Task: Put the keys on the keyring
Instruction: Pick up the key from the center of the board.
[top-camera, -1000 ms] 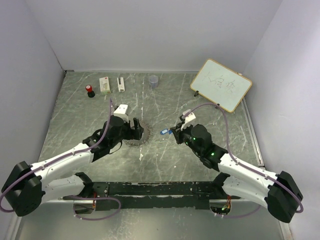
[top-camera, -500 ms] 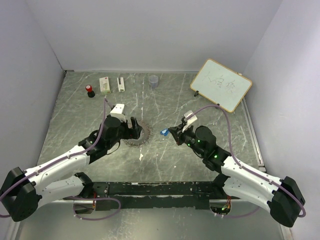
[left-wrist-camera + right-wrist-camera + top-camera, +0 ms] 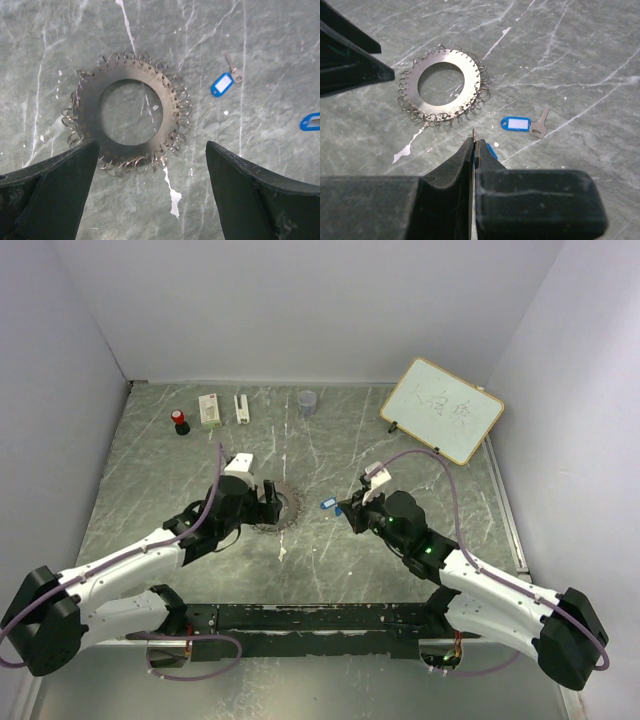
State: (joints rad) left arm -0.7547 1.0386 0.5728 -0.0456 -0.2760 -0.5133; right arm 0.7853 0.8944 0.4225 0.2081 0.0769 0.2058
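- Hovering wide open, empty, the left hand (image 3: 150, 152) straddles the spiky grey metal keyring (image 3: 167, 112) on the worktop (image 3: 270, 40).
- The right hand (image 3: 474, 150), clamped on a tiny blue-tagged key (image 3: 491, 149), should approach slowly.

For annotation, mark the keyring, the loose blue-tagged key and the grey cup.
keyring (image 3: 131, 153), left wrist view, lower part of its flat band.
loose blue-tagged key (image 3: 221, 84), left wrist view, its blue tag.
grey cup (image 3: 307, 401), top external view, its side.
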